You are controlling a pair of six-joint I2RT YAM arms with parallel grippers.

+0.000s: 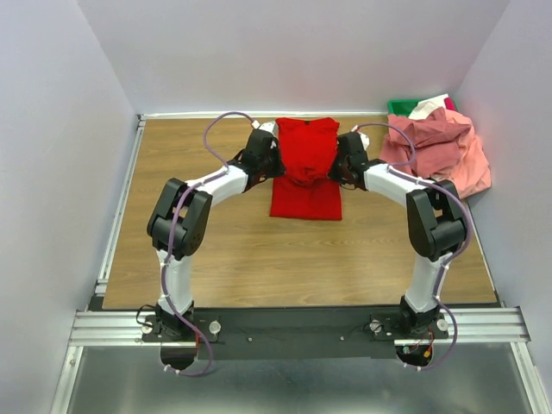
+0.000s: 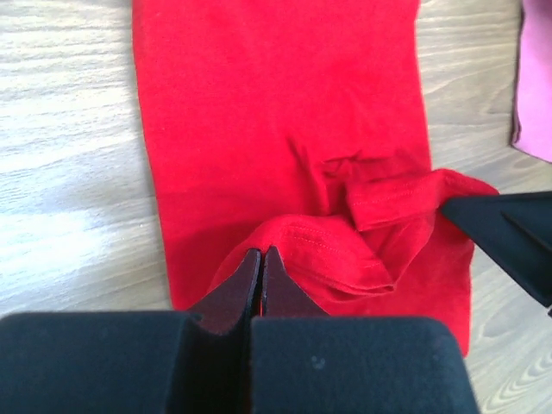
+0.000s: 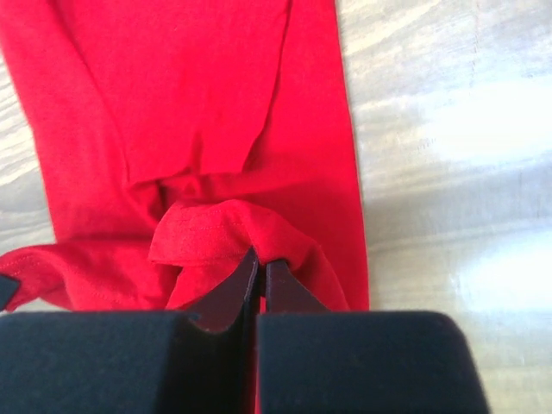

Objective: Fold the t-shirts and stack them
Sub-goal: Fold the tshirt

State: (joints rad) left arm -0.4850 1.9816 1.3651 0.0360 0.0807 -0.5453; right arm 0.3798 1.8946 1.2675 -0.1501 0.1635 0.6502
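Symmetrically, both arms bend inward, left gripper and right gripper each pinched shut on the bright red cloth t-shirt.

the left arm and right arm have white links and bulky black joints, a lilac cable looping along each, black tapered fingers, and bases bolted to a black plate with silver screws.

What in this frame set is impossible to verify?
Top view: how many shirts form the pink heap; they are crumpled over each other.
Top view: green bin contents; the heap covers it.
Wrist views: how much red t-shirt the left end effector and right end effector pinch; closed jaws cover it.
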